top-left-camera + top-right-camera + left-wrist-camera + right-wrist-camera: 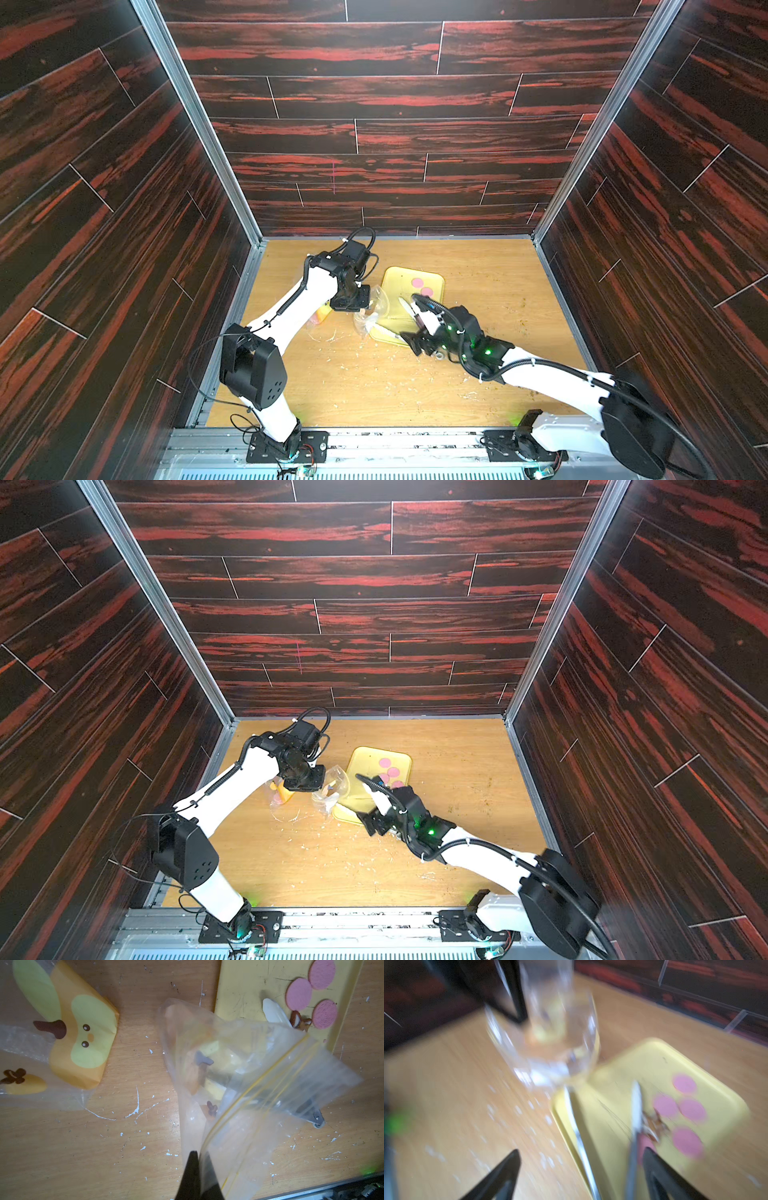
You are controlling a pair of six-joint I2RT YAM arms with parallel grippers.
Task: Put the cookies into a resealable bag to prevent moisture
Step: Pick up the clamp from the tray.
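Left gripper (195,1154) fingers pinched shut on the rim of the clear resealable bag (259,1084), bag hanging just beside the yellow tray (623,1059), right gripper (581,1150) jaws spread wide, metal tongs (636,1105) between them, hold unclear, pink cookies (692,1110) and star cookie (654,1124) lying on the tray, star just beside one tong tip.
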